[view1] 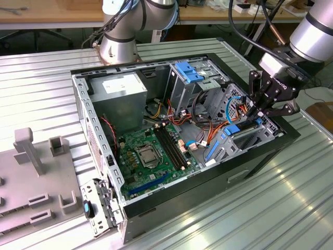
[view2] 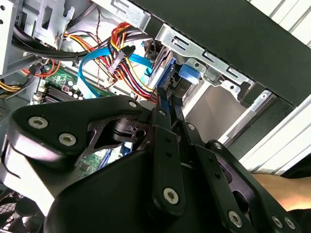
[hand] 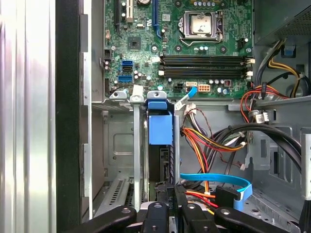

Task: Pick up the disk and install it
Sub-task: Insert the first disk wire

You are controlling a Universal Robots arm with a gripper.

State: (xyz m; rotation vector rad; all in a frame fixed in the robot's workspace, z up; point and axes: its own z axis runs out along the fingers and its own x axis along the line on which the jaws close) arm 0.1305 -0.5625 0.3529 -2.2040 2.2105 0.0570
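Note:
The disk [view1: 240, 128] stands on edge in the drive bay at the open computer case's [view1: 83, 99] corner, on the exterior view's right. Its bright blue carrier [hand: 160, 128] shows in the first wrist view, seated between the bay's metal rails. In the second wrist view the carrier [view2: 187, 77] lies just past the fingertips. My gripper [view1: 258, 111] hangs right over the disk's outer end. Its black fingers [view2: 163, 104] stand almost together, pinching the carrier's thin edge. The gripper [hand: 171, 190] meets the disk's end edge, and the contact itself is partly hidden.
Bundles of red, yellow and orange wires [hand: 209, 141] and a blue flat cable [hand: 218, 182] run close beside the bay. The motherboard [view1: 153, 151] lies in the case's middle, a grey power supply [view1: 122, 89] and a light-blue bracket [view1: 188, 71] behind. A grey fixture [view1: 31, 172] sits at the left.

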